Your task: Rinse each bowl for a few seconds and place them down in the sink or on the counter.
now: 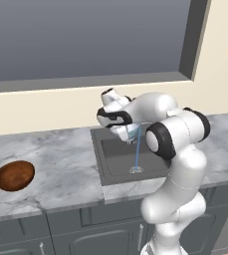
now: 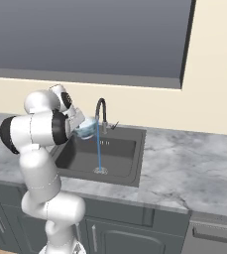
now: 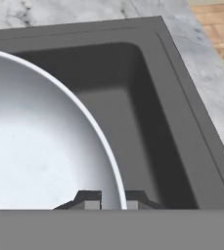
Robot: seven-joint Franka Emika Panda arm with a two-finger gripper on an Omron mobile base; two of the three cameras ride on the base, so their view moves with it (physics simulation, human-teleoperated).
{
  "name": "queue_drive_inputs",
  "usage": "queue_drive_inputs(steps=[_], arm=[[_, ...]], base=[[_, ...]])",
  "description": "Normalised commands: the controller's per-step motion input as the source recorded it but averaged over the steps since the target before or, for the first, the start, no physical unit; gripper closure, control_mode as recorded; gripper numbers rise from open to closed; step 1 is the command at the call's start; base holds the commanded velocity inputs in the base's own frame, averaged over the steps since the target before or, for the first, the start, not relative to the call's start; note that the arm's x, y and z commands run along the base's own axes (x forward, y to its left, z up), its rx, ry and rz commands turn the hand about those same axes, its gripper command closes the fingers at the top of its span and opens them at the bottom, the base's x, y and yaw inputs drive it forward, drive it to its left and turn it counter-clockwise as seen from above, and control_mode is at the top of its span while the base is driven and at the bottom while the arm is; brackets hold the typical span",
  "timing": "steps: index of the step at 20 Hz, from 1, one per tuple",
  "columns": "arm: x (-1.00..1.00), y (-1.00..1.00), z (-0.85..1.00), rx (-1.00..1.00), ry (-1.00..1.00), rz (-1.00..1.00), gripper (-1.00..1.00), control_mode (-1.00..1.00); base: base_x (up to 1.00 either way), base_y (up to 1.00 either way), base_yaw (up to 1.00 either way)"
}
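Note:
My gripper (image 3: pixel 113 199) is shut on the rim of the pale blue-white bowl (image 3: pixel 40 146), one finger on each side of its wall. I hold that bowl (image 2: pixel 87 128) above the dark sink (image 2: pixel 116 154), just under the spout of the curved faucet (image 2: pixel 101 110). A thin blue stream of water (image 2: pixel 99 154) runs past the bowl (image 1: pixel 130 132) down to the drain (image 1: pixel 136 170). The reddish-brown wooden bowl (image 1: pixel 14 175) rests on the marbled counter (image 1: pixel 60 164) far to the left of the sink (image 1: pixel 116 159).
A large window (image 1: pixel 80 35) spans the wall behind the counter. Dark cabinet fronts (image 1: pixel 85 234) run below the worktop. To the right of the sink lies a wide stretch of counter (image 2: pixel 189 168). My own arm (image 1: pixel 177 164) stands in front of the sink's right half.

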Motion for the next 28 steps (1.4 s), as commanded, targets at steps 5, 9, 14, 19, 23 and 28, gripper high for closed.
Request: queue_drive_inputs(steps=[5,9,14,19,23,28], arm=[[0.01,0.49,0.00,-0.01,-0.05,-0.06,1.00,-1.00],[0.03,0.43,0.00,0.00,-0.02,-0.05,1.00,-1.00],[0.07,0.34,0.00,0.00,-0.01,-0.03,1.00,-1.00],[0.12,0.48,0.00,-0.05,-0.02,-0.03,1.00,-1.00],[0.10,0.46,-0.07,-0.06,-0.01,-0.02,1.00,-1.00],[0.19,0.57,-0.16,-0.05,0.00,-0.04,1.00,-1.00]], base=[[0.00,0.00,0.00],[0.00,0.00,0.00],[0.00,0.00,0.00],[0.00,0.00,0.00],[0.00,0.00,0.00],[0.00,0.00,0.00]])
